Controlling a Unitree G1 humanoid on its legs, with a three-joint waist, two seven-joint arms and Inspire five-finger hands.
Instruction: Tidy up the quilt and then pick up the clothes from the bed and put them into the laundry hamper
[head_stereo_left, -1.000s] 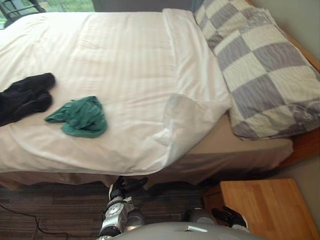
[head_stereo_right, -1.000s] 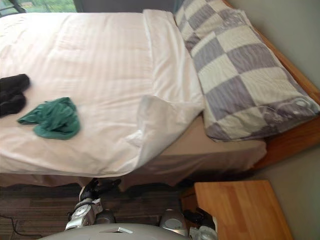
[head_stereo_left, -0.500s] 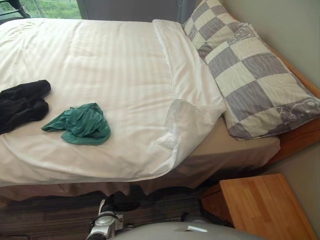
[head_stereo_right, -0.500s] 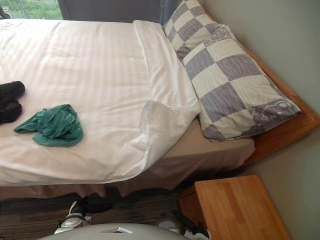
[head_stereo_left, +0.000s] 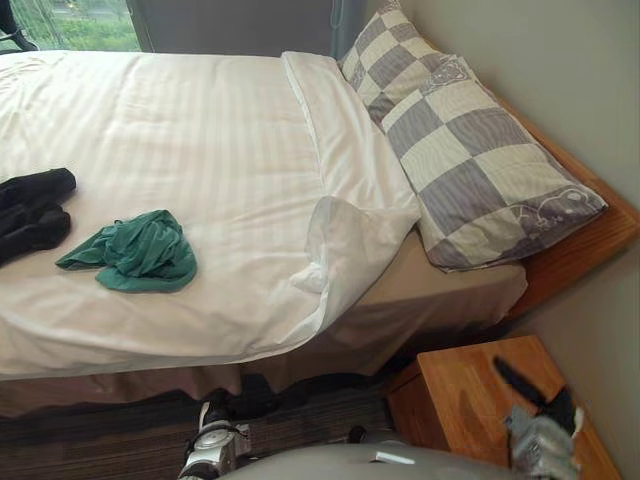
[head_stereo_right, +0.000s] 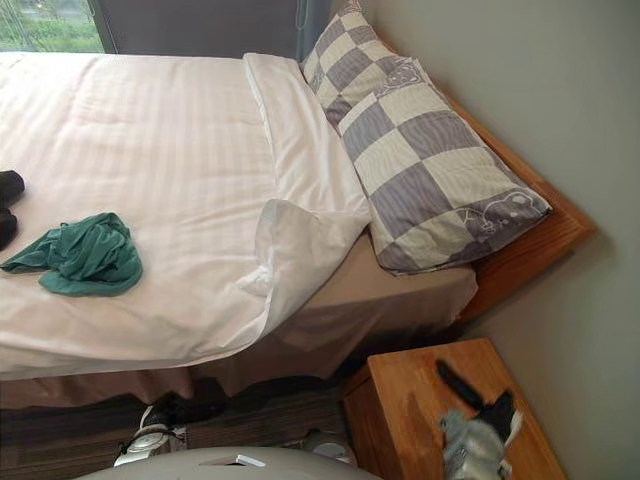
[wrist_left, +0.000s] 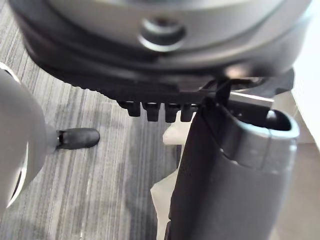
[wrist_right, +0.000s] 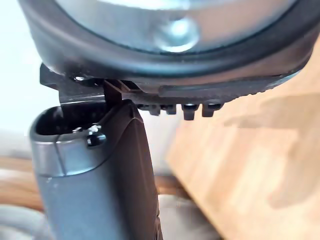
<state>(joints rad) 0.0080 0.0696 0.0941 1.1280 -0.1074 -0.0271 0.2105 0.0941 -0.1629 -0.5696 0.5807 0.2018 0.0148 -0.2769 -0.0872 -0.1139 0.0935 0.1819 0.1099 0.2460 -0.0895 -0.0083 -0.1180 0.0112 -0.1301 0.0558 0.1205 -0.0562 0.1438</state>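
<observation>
Beside the bed (head_stereo_left: 460, 290), over the nightstand (head_stereo_left: 460, 400), the right hand (head_stereo_right: 490, 410) hangs with fingers seemingly straight, holding nothing. The left hand (head_stereo_left: 228, 408) sits low below the bed's near edge, its state impossible to tell. Tidying looks like the step in hand: the quilt (head_stereo_left: 200, 150) has a corner (head_stereo_left: 350, 235) flipped back near the bed's head end. Next, a hand must draw that corner flat. Mid-bed lie green clothes (head_stereo_left: 135, 250); black clothes (head_stereo_left: 30, 210) are cut off at the view's edge.

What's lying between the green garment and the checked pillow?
Between the green garment and the checked pillow lies the quilt's turned-back corner, then bare tan sheet; the left eye view shows it.
</observation>
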